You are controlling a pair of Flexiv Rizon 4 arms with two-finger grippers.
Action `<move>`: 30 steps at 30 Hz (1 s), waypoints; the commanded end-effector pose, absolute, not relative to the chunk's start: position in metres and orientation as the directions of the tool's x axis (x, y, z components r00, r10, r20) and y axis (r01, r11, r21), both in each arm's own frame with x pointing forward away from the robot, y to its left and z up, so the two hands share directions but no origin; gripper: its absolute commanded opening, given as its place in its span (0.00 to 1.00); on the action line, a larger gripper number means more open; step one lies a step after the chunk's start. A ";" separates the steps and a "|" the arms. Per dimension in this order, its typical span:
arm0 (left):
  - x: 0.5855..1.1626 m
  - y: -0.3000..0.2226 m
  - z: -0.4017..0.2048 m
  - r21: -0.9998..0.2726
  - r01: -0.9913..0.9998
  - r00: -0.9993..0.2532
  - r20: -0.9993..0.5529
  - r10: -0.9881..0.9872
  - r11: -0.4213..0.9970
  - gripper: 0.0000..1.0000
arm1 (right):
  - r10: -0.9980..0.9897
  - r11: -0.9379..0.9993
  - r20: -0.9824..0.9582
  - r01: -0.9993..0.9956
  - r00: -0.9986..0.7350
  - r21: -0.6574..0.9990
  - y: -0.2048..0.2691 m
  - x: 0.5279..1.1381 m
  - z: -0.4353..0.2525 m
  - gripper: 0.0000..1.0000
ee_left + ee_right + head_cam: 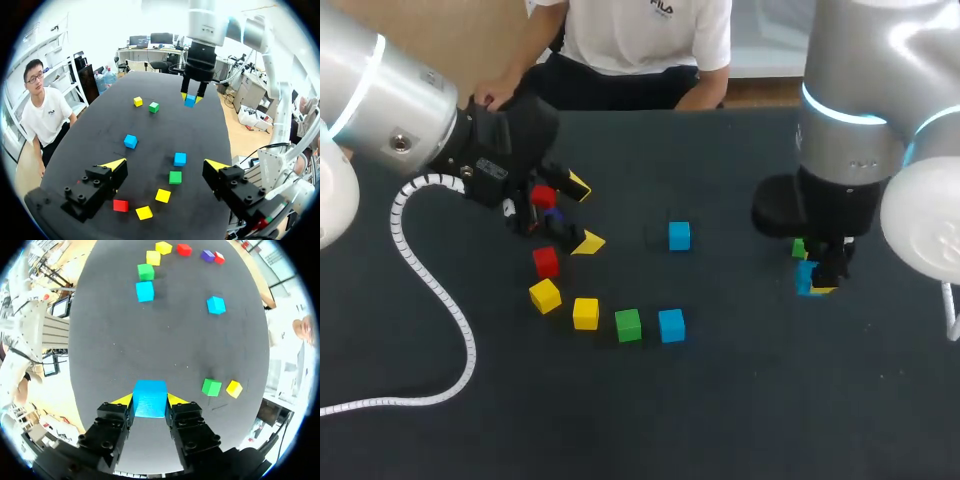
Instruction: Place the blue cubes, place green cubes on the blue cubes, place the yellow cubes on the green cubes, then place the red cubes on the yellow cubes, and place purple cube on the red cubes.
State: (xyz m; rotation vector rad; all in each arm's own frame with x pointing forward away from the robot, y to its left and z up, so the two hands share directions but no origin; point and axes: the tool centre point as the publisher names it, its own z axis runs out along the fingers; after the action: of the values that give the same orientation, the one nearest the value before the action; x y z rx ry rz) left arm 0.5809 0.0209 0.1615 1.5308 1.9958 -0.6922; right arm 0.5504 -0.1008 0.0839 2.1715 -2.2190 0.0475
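Held blue cube: clamped from both sides between the fingers of the right gripper. Green cube, yellow cube: side by side, just beside that gripper. Left gripper: fingers spread wide, holding nothing. Loose blue cube, second green cube: ahead of it, between its fingers. Red cube: close by one finger, on the table.

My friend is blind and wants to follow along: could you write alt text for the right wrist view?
The right gripper is shut on a blue cube, with the dark table stretching ahead. To the right of it sit a green cube and a yellow cube, close together; a row of coloured cubes lies farther off.
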 end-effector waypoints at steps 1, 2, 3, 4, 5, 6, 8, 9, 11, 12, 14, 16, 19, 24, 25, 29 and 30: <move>0.582 0.020 0.162 -0.082 0.970 -0.222 -0.674 0.704 0.227 1.00 | -0.999 -0.007 0.054 -1.000 0.006 -0.017 -0.102 0.542 0.086 0.00; 0.582 0.020 0.162 -0.082 0.970 -0.222 -0.674 0.704 0.227 1.00 | -0.998 -0.024 0.061 -0.999 0.023 -0.021 -0.101 0.541 0.087 0.00; 0.582 0.020 0.162 -0.082 0.970 -0.222 -0.674 0.704 0.227 1.00 | -0.997 -0.036 0.064 -0.999 0.034 -0.025 -0.100 0.540 0.087 0.00; 0.582 0.020 0.162 -0.082 0.970 -0.222 -0.674 0.704 0.227 1.00 | -0.997 -0.038 0.065 -0.999 0.037 -0.024 -0.100 0.539 0.088 0.00; 0.582 0.020 0.162 -0.082 0.970 -0.222 -0.674 0.704 0.227 1.00 | -0.996 -0.054 0.073 -0.998 0.052 -0.025 -0.099 0.538 0.089 0.00; 0.582 0.020 0.162 -0.082 0.970 -0.222 -0.674 0.704 0.227 1.00 | -0.996 -0.053 0.074 -0.998 0.051 -0.023 -0.098 0.537 0.089 0.00; 0.582 0.020 0.162 -0.082 0.970 -0.222 -0.674 0.704 0.227 1.00 | -0.996 -0.052 0.076 -0.998 0.050 -0.022 -0.098 0.536 0.089 0.00; 0.582 0.020 0.162 -0.082 0.970 -0.222 -0.674 0.704 0.227 1.00 | -0.996 -0.048 0.079 -0.999 0.046 -0.023 -0.098 0.536 0.090 0.00; 0.582 0.020 0.162 -0.082 0.970 -0.222 -0.674 0.704 0.227 1.00 | -0.996 -0.032 0.079 -0.999 0.031 -0.019 -0.099 0.535 0.091 0.00; 0.582 0.020 0.162 -0.082 0.970 -0.222 -0.674 0.704 0.227 1.00 | -0.997 -0.022 0.073 -1.000 0.021 -0.016 -0.100 0.536 0.091 0.00; 0.582 0.020 0.162 -0.082 0.970 -0.222 -0.674 0.704 0.227 1.00 | -0.997 -0.012 0.072 -1.000 0.011 -0.011 -0.101 0.536 0.092 0.00; 0.582 0.020 0.162 -0.082 0.970 -0.222 -0.674 0.704 0.227 1.00 | -0.997 -0.012 0.072 -1.000 0.011 -0.011 -0.101 0.536 0.092 0.00; 0.582 0.020 0.162 -0.082 0.970 -0.222 -0.674 0.704 0.227 1.00 | -0.997 -0.012 0.072 -1.000 0.011 -0.011 -0.101 0.536 0.092 0.00; 0.582 0.020 0.162 -0.082 0.970 -0.222 -0.674 0.704 0.227 1.00 | -0.997 -0.012 0.072 -1.000 0.011 -0.011 -0.101 0.536 0.092 0.00; 0.582 0.020 0.162 -0.082 0.970 -0.222 -0.674 0.704 0.227 1.00 | -0.997 -0.012 0.072 -1.000 0.011 -0.011 -0.101 0.536 0.092 0.00; 0.582 0.020 0.162 -0.082 0.970 -0.222 -0.674 0.704 0.227 1.00 | -0.997 -0.012 0.072 -1.000 0.011 -0.011 -0.101 0.536 0.092 0.00; 0.582 0.020 0.162 -0.082 0.970 -0.222 -0.674 0.704 0.227 1.00 | -0.997 -0.012 0.072 -1.000 0.011 -0.011 -0.101 0.536 0.092 0.00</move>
State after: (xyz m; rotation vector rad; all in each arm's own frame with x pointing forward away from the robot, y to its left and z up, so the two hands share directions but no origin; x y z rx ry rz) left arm 0.5809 0.0209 0.1615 1.5308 1.9959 -0.6922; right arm 0.5361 -0.1005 0.0912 2.2023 -2.1785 0.0945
